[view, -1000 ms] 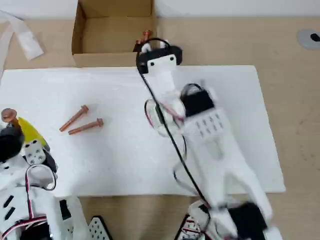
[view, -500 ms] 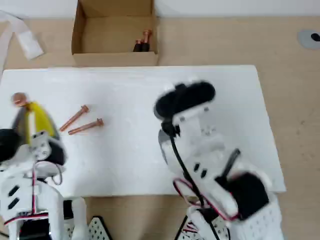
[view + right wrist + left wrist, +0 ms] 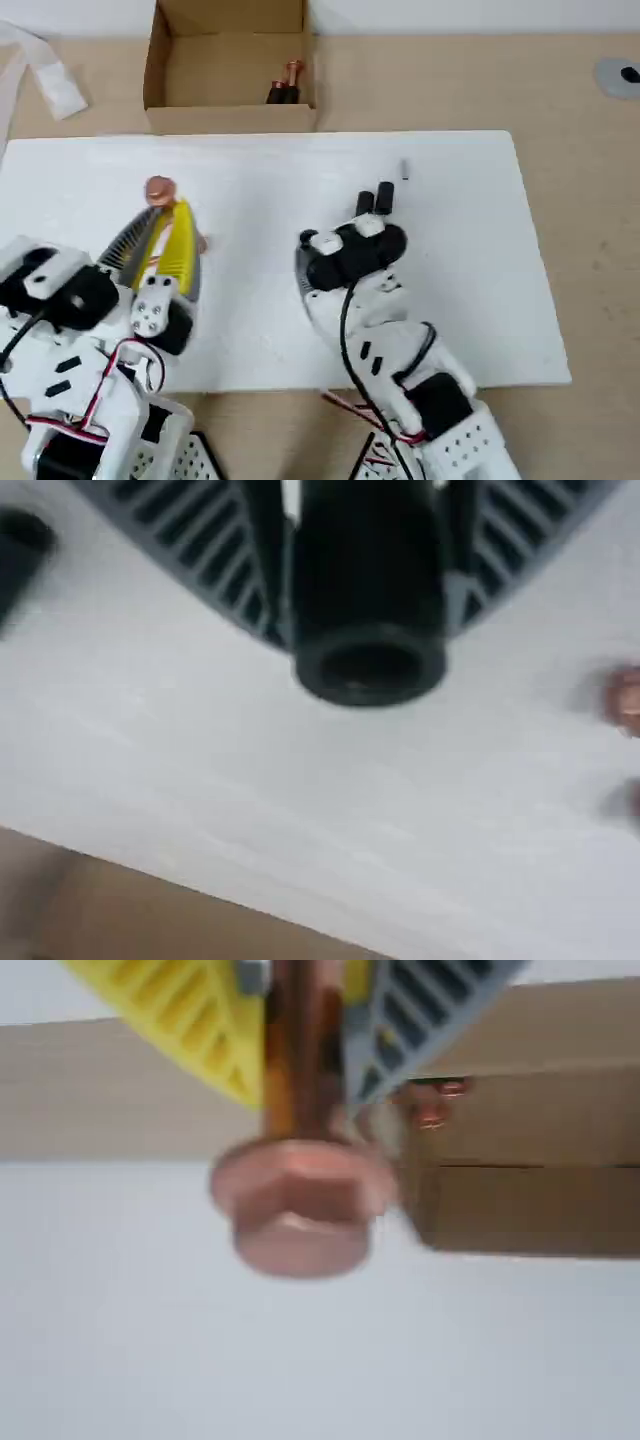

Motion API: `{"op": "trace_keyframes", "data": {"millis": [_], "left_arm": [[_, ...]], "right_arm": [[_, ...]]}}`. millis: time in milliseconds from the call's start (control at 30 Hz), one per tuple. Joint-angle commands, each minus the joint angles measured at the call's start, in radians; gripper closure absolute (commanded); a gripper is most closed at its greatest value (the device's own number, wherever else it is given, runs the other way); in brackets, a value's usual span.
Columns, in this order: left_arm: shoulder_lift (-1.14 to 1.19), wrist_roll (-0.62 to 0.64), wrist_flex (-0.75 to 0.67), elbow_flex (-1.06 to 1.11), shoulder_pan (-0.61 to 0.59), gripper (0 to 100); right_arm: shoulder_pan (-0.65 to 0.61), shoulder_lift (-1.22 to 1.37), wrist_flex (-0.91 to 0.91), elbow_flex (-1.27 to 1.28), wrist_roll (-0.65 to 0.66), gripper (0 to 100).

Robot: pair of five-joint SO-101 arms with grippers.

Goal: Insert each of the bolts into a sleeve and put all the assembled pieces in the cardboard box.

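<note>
Clamping a copper bolt [image 3: 158,188] by the shank, yellow and grey fingers [image 3: 190,1020] pressed on either side: left gripper [image 3: 160,212]. Holds it over the left part of the white mat [image 3: 480,300], head pointing away from the wrist and toward the far edge. Covers most of a loose bolt [image 3: 200,243] lying on the mat (head alone visible, just beside the fingers).

Clenched on a black sleeve [image 3: 370,670], open bore facing away from the wrist: right gripper [image 3: 368,620]. Holds it near the middle of the mat. Close to the held one, on the mat: second sleeve [image 3: 18,542]. Cannot tell from the high view which of the two black stubs there is which.

At the far edge of the mat, left of centre, on the wooden table [image 3: 580,150]: open cardboard box [image 3: 230,118]. Contains two assembled pieces [image 3: 285,88], bolts in sleeves, against the wall nearer the right arm.

Elsewhere on the table: white strip [image 3: 50,85], beside the box toward the far left corner.
</note>
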Motion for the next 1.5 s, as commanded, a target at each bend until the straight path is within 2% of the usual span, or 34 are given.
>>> {"op": "trace_keyframes", "data": {"millis": [0, 167, 333, 433, 867, 1067, 1300, 1467], "left_arm": [[0.021, -0.006, -0.08, 0.026, 0.078, 99], [0.074, -0.002, -0.178, 0.094, 0.138, 99], [0.067, 0.023, -0.176, 0.15, 0.187, 99], [0.053, 0.069, -0.181, 0.169, 0.19, 99], [0.048, 0.078, -0.184, 0.161, 0.192, 99], [0.054, 0.078, -0.281, 0.17, 0.17, 99], [0.056, 0.114, -0.273, 0.172, 0.184, 99], [0.056, 0.114, -0.184, 0.172, 0.186, 99]], "right_arm": [[-0.091, -0.027, -0.132, 0.051, 0.006, 98.9], [-0.162, -0.027, -0.229, 0.058, 0.006, 98.9], [-0.163, -0.035, -0.242, 0.053, 0.005, 98.9], [-0.163, -0.035, -0.242, 0.053, 0.005, 98.9], [-0.16, -0.035, -0.242, 0.053, 0.005, 98.9], [-0.16, -0.027, -0.241, 0.062, 0.005, 98.9], [-0.16, -0.027, -0.239, 0.061, 0.005, 98.9], [-0.16, -0.031, -0.236, 0.054, 0.005, 98.9]]}}
